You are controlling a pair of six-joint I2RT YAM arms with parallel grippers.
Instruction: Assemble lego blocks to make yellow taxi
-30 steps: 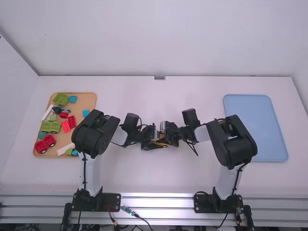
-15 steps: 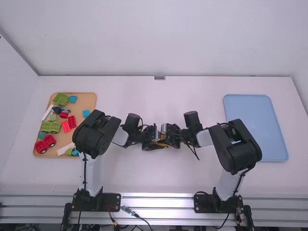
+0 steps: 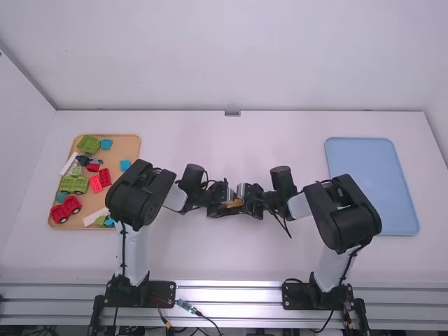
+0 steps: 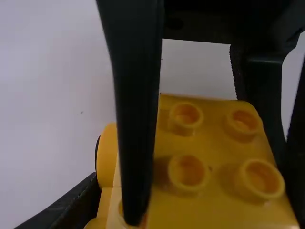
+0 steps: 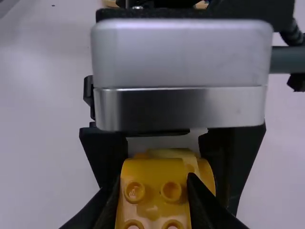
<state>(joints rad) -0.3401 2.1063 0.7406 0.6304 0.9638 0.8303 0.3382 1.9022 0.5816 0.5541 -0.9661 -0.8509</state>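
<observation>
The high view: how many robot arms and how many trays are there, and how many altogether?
Robot arms: 2 (left arm, right arm)
Trays: 2 (tan tray, blue tray)
Total: 4

Your Lego block [image 4: 214, 140] is yellow, the tabletop [image 3: 245, 259] white, one tray [image 3: 371, 185] pale blue, the other tray [image 3: 126, 148] tan.

A robotics lab or similar workspace, shown by two arms [image 3: 129, 245] on metal rails [image 3: 227, 294] beside a white table [image 3: 203, 259].
</observation>
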